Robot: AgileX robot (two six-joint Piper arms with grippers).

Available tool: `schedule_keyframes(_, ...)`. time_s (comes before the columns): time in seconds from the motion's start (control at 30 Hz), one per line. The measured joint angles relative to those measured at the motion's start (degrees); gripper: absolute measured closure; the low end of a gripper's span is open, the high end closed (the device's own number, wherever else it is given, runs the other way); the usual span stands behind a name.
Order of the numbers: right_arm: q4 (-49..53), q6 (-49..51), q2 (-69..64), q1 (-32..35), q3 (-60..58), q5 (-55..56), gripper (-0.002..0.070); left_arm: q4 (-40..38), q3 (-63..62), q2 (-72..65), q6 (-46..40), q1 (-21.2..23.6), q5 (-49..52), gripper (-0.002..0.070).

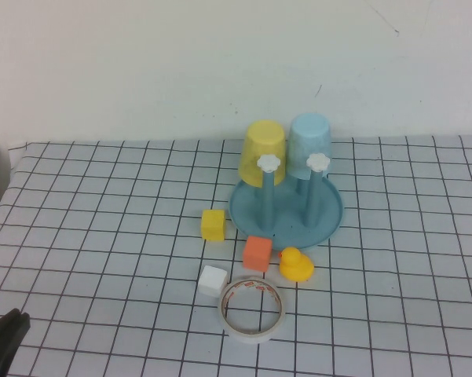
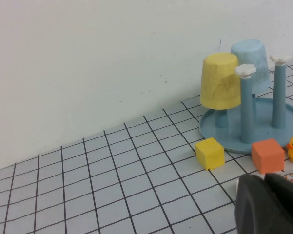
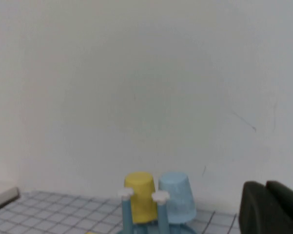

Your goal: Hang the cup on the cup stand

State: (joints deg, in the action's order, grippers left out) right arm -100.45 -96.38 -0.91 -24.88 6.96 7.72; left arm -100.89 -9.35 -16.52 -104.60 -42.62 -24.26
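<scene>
The light blue cup (image 1: pixel 310 145) sits upside down over a back peg of the cup stand (image 1: pixel 330 224), a round teal dish with flower-tipped pegs. Both show again in the left wrist view, the cup (image 2: pixel 251 58) on the stand (image 2: pixel 263 122), and in the right wrist view as the cup (image 3: pixel 178 197) behind the stand's pegs (image 3: pixel 162 214). My left gripper (image 1: pixel 6 334) is held shut and empty above the table's near left corner, far from the stand; its black fingers (image 2: pixel 253 195) are pressed together. My right gripper (image 3: pixel 264 187) is shut, empty and raised, outside the high view.
A yellow cup (image 1: pixel 265 151) hangs upside down beside the blue one. In front of the stand lie a yellow cube (image 1: pixel 213 225), an orange cube (image 1: pixel 257 253), a rubber duck (image 1: pixel 296 265), a white cube (image 1: pixel 213 280) and a white tape roll (image 1: pixel 252 309). A wall stands close behind.
</scene>
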Motion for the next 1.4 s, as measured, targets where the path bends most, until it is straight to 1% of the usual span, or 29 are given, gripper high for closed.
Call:
schedule_keyframes(0.2, 0.0, 0.0, 0.0, 0.0, -6.5, -2.6, 0.0678, 0.0, 0.0, 0.0, 0.0, 0.0, 0.0, 0.0677)
schedule_keyframes(0.37, 0.0, 0.0, 0.0, 0.0, -8.5, -4.5, 0.0678, 0.0, 0.0, 0.0, 0.0, 0.0, 0.0, 0.0677)
schedule_keyframes(0.6, 0.0, -1.4, 0.0, 0.0, -8.4, -7.7, 0.0678, 0.0, 0.0, 0.0, 0.2, 0.0, 0.0, 0.0677)
schedule_keyframes(0.77, 0.1, -4.1, 0.0, 0.0, -5.6, -7.0, 0.0678, 0.0, 0.0, 0.0, 0.2, 0.0, 0.0, 0.0677)
schedule_keyframes(0.83, 4.4, -1.6, 0.0, 0.0, -4.9, -5.6, 0.0678, 0.0, 0.0, 0.0, 0.2, 0.0, 0.0, 0.0677)
schedule_keyframes(0.9, 16.0, 8.0, 0.0, 0.0, -5.0, -3.6, 0.0678, 0.0, 0.0, 0.0, 0.2, 0.0, 0.0, 0.0677)
schedule_keyframes(0.93, 22.7, 15.7, 0.0, 0.0, -5.3, -2.7, 0.0678, 0.0, 0.0, 0.0, 0.2, 0.0, 0.0, 0.0677)
schedule_keyframes(0.97, 32.4, 25.2, 0.0, 0.3, -6.1, -1.7, 0.0678, 0.0, 0.0, 0.0, 0.2, 0.0, 0.0, 0.0677)
schedule_keyframes(1.03, 51.6, 45.3, 0.0, 1.3, -7.9, -1.5, 0.0678, 0.0, 0.0, 0.0, 0.2, 0.0, 0.0, 0.0677)
schedule_keyframes(1.07, 62.1, 57.2, 0.0, 2.3, -8.4, -2.4, 0.0678, 0.0, 0.0, 0.0, 0.2, 0.0, 0.0, 0.0677)
schedule_keyframes(1.1, 72.0, 68.6, 0.0, 3.8, -8.4, -4.1, 0.0678, 0.0, 0.0, 0.0, 0.2, 0.0, 0.0, 0.0677)
schedule_keyframes(1.13, 89.7, 86.3, 0.0, 6.9, -8.4, -9.4, 0.0678, 0.0, 0.0, 0.0, 0.2, 0.0, 0.0, 0.0677)
schedule_keyframes(1.17, 97.1, 93.9, 0.0, 8.7, -8.4, -11.9, 0.0678, 0.0, 0.0, 0.0, 0.2, 0.0, 0.0, 0.0677)
schedule_keyframes(1.2, 101.7, 99.4, 0.0, 10.6, -8.5, -13.4, 0.0678, 0.0, 0.0, 0.0, 0.2, 0.0, 0.0, 0.0677)
schedule_keyframes(1.27, 107.9, 104.7, 0.0, 14.1, -8.5, -15.7, 0.0678, 0.0, 0.0, 0.0, 0.2, 0.0, 0.0, 0.0677)
schedule_keyframes(1.4, 109.3, 106.0, 0.1, 19.4, -8.5, -16.4, 0.0678, 0.0, 0.0, 0.0, 0.2, 0.0, 0.0, 0.0677)
